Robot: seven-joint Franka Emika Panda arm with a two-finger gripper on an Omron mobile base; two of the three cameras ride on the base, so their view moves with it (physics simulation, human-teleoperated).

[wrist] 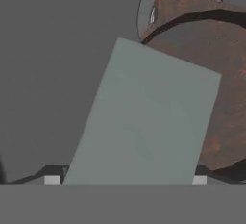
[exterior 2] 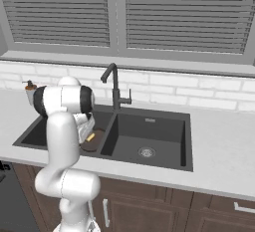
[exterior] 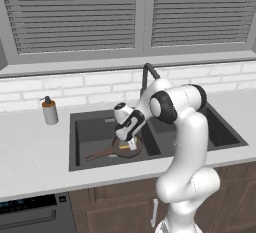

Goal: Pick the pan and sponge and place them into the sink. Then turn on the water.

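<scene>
Grey table [exterior: 30, 152] surrounds the sink [exterior: 82, 127]; the pan [exterior: 125, 149] lies in its left basin, the end effector [exterior: 131, 144] hovering above. From the right, the sponge [exterior 2: 90, 137] shows yellow near the pan's middle. Hand camera: jaws wide, straddling the sponge; whether gripped, I cannot tell. It may land on the pan's rim and tip.

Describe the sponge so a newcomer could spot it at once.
Start at the dark double-basin sink under the shuttered window and look into its left basin, where a brown pan lies. The sponge sits over the pan, right under the tool: a small flat block, the lone yellow spot among dark surfaces.
</scene>
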